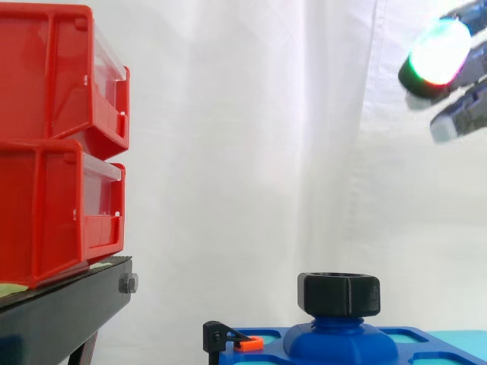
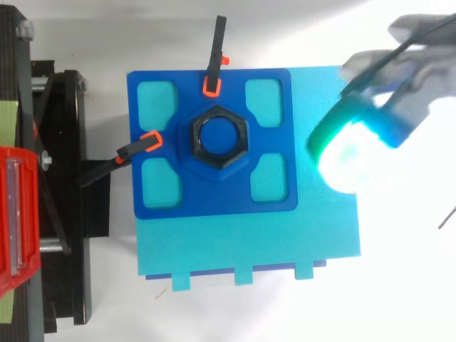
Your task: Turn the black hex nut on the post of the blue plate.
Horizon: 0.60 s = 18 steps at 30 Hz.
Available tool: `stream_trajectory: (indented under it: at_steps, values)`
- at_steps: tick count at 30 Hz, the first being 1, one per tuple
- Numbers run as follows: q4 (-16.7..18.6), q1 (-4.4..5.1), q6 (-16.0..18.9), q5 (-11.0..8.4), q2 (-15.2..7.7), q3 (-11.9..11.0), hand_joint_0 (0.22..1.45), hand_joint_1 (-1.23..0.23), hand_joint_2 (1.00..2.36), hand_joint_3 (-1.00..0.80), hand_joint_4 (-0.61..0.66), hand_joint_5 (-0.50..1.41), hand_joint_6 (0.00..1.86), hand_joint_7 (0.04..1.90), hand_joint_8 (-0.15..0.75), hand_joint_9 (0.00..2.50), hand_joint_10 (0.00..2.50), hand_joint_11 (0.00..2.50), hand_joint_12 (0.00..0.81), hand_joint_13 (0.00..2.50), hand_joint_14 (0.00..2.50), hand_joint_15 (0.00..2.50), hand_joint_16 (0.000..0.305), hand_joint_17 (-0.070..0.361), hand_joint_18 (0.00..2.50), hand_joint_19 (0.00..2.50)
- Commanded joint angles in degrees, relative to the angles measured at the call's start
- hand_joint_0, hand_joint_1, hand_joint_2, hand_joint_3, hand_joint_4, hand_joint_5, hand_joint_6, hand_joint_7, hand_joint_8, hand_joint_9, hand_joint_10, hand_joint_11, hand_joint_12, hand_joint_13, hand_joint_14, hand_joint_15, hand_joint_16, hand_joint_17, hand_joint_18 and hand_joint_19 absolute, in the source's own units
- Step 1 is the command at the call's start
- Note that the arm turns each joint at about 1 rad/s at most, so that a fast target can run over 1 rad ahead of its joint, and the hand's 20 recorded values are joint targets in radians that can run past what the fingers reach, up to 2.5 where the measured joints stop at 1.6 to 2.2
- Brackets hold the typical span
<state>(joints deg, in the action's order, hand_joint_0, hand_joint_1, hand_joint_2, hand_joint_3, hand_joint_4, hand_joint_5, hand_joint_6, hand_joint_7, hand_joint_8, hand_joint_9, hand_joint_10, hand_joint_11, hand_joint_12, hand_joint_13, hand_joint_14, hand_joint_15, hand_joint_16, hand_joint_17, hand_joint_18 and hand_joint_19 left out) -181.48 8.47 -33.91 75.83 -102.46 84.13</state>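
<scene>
**Hand up high, nut waiting below**

The black nut [image 1: 338,293] sits on the post [image 2: 218,135] in the middle of the blue plate [image 2: 214,199]. Two small clamps [image 2: 211,85] with orange tips hold the plate down on a light teal board [image 2: 249,242]. Red bins [image 1: 53,137] are off to one side on a black stand [image 1: 61,312].

The hand [image 1: 445,53] hangs up high, well apart from the nut. Seen from above, it is over the edge of the board, beside the plate. Its fingers look fairly straight and there is nothing in them. One pad [image 2: 342,153] glows bright white and green.

I think the turning has not begun yet. The hand has to get to the nut first. To do this well, it should move across until it is right over the nut, then come straight down. The fingers should spread wide enough to go round the nut. They should land on its flat sides, not its corners, so they don't slip. Then squeeze firmly and twist round the post, keeping level. The clamps are close to the nut, so the fingers should keep away from them.
</scene>
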Motion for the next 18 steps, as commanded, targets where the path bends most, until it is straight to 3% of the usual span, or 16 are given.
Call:
stream_trajectory:
  at_steps: [1, 3, 6, 10, 11, 17, 18]
  values:
    - [1.5, 0.50, -4.1, 2.74, -2.9, -0.5, 0.46, -0.32, 1.00, -0.50, 0.14, -0.22, 0.50, 0.76, 0.243, 0.27, 0.00, 0.00, 0.384, 0.21, 0.00, 0.04, 0.063, 0.142, 0.06, 0.12]
    - [4.4, 0.85, -4.2, 3.97, -4.8, -0.9, 0.46, -0.33, 1.00, -0.50, 0.14, -0.21, 0.50, 0.76, 0.242, 0.27, 0.00, 0.00, 0.382, 0.21, 0.00, 0.04, 0.063, 0.141, 0.06, 0.13]
    - [6.3, 1.02, -4.7, 3.89, -6.0, -1.2, 0.46, -0.34, 1.00, -0.50, 0.14, -0.21, 0.50, 0.75, 0.241, 0.27, 0.00, 0.00, 0.382, 0.21, 0.00, 0.03, 0.062, 0.140, 0.07, 0.13]
    - [7.5, 1.38, -9.0, 3.62, -8.9, -3.2, 0.47, -0.35, 1.00, -0.50, 0.14, -0.21, 0.50, 0.76, 0.242, 0.28, 0.00, 0.00, 0.381, 0.22, 0.00, 0.03, 0.061, 0.138, 0.10, 0.13]
    - [6.7, 1.38, -12.4, 3.45, -10.6, -4.9, 0.47, -0.35, 1.00, -0.50, 0.14, -0.21, 0.50, 0.76, 0.243, 0.28, 0.00, 0.00, 0.381, 0.22, 0.00, 0.03, 0.061, 0.138, 0.10, 0.13]
    - [7.9, 1.55, -17.7, 3.54, -11.4, -6.3, 0.47, -0.36, 1.00, -0.50, 0.14, -0.21, 0.50, 0.76, 0.245, 0.29, 0.00, 0.00, 0.381, 0.23, 0.00, 0.03, 0.060, 0.135, 0.11, 0.13]
    - [9.4, 1.90, -20.0, 3.45, -11.4, -6.3, 0.47, -0.36, 1.00, -0.50, 0.15, -0.21, 0.50, 0.76, 0.245, 0.29, 0.00, 0.00, 0.381, 0.23, 0.00, 0.02, 0.060, 0.135, 0.12, 0.12]
